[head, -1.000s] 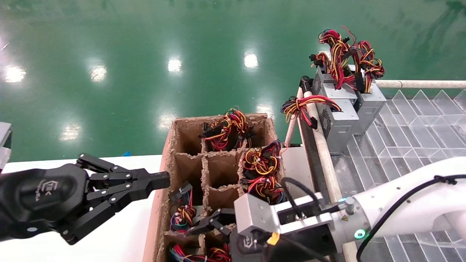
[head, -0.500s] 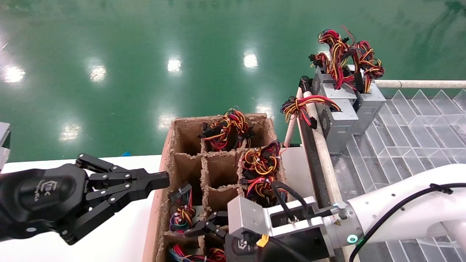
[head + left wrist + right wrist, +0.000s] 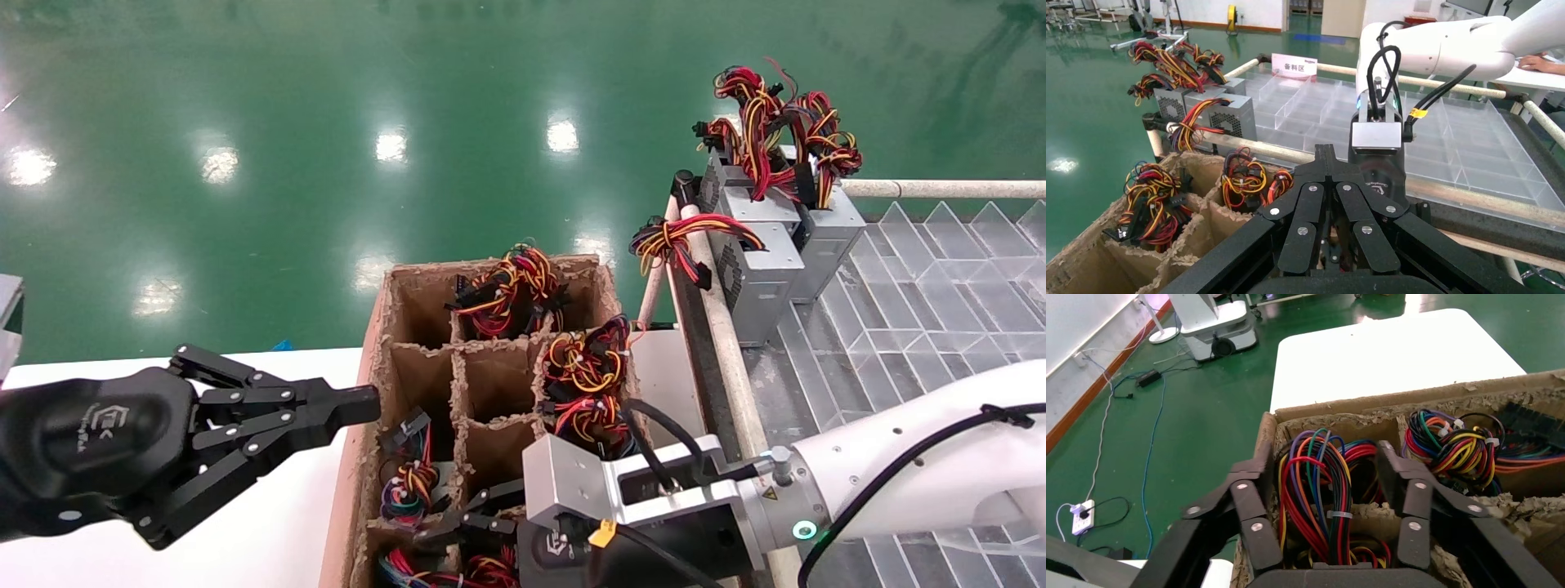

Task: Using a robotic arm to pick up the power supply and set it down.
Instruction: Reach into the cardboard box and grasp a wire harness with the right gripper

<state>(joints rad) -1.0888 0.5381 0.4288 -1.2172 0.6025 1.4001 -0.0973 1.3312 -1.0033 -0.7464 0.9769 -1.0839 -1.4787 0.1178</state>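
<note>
From the head camera, the robotic arm (image 3: 899, 457) reaches from the right over the near end of a cardboard box (image 3: 490, 392) with paper dividers. Its right gripper (image 3: 466, 523) hangs low over the near cells, and its black fingers stand apart. Just beyond the fingers a bundle of coloured wires (image 3: 406, 482) fills one cell. Four grey power supplies (image 3: 764, 261) stand well apart from this gripper, on the far corner of a tray rack (image 3: 915, 310). The left gripper (image 3: 359, 404) is at the left outer wall of the box, with its fingers pressed together.

The left wrist camera shows what the head camera does not: a small white sign (image 3: 1294, 64) with dark characters on the far rail of the rack, reading 备料区. It also shows the silver block (image 3: 1376, 135) of the other arm and the supplies (image 3: 1208, 110) from the side with the holes. Here too the left gripper (image 3: 1324, 160) has its fingers closed to a point.

The right wrist camera looks straight between the spread fingers (image 3: 1404, 496) of the right gripper (image 3: 1321, 471). Between them, in the cell below, lies a wire bundle (image 3: 1315, 484) of red, orange, blue, green and black. The fingers do not touch it. The grey case under the wires cannot be seen. Beside this cell, another bundle (image 3: 1456, 447) fills the next one.
</note>
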